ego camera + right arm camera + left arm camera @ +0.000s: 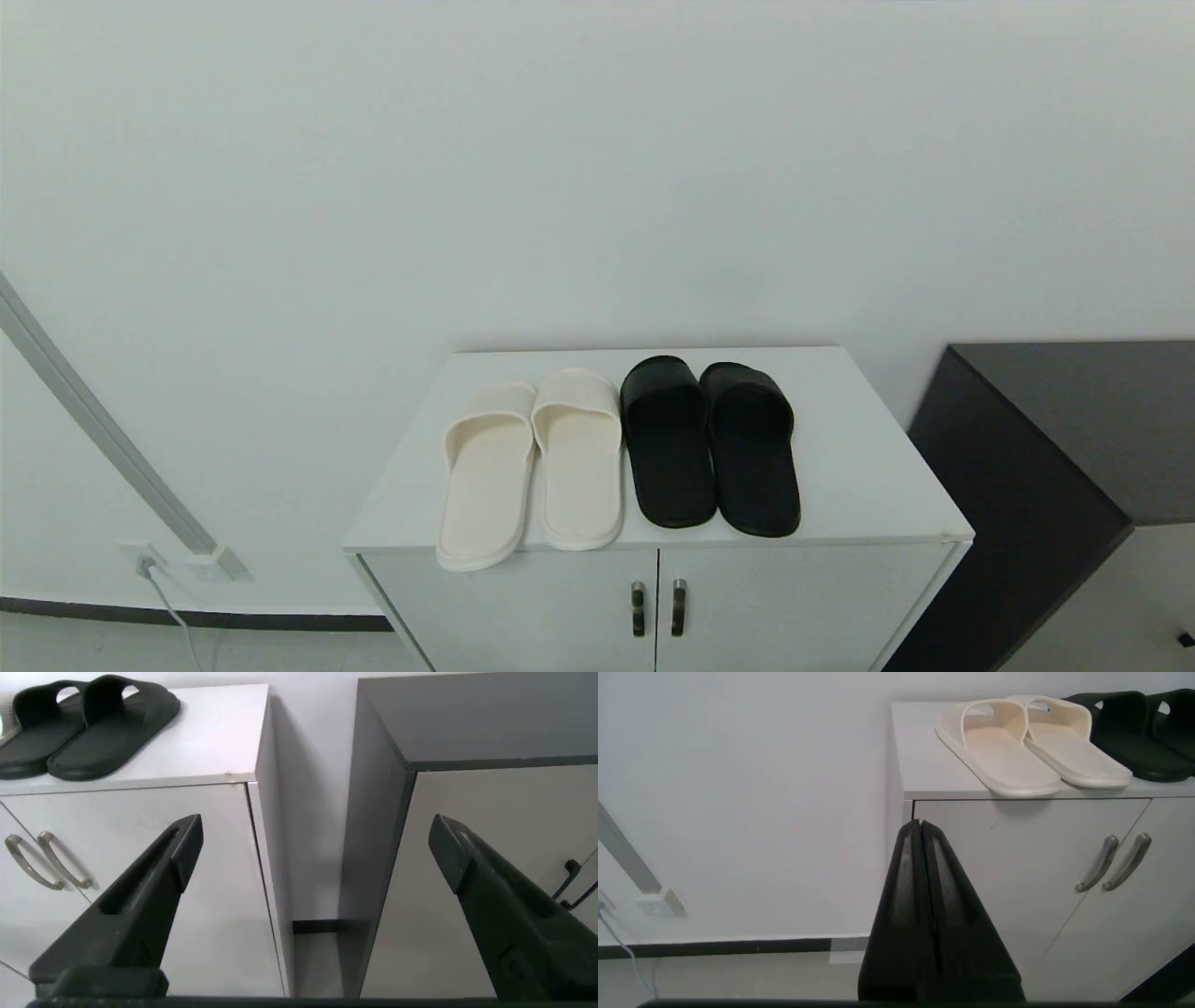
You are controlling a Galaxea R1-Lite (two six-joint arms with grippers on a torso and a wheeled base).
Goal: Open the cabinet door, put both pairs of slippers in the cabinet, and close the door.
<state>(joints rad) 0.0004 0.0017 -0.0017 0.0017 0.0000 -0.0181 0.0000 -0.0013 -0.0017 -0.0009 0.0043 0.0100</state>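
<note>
1. Left gripper (920,827): black tapered fingers pressed together, empty, low before the cabinet's left front corner.
2. Right gripper (316,831): black fingers spread wide, empty, level with the cabinet's right side.
3. White smooth-panelled two-door cabinet (523,616): doors shut, with curved metal handles (657,607) at the centre seam. Judged: opening not begun, so every step remains.
4. Pair of cream ribbed rubbery slide slippers (532,462): on the cabinet top's left half, one heel overhanging the front edge.
5. Pair of black matte moulded slide slippers (711,448): just beside the cream pair, heels near the front edge.
</note>
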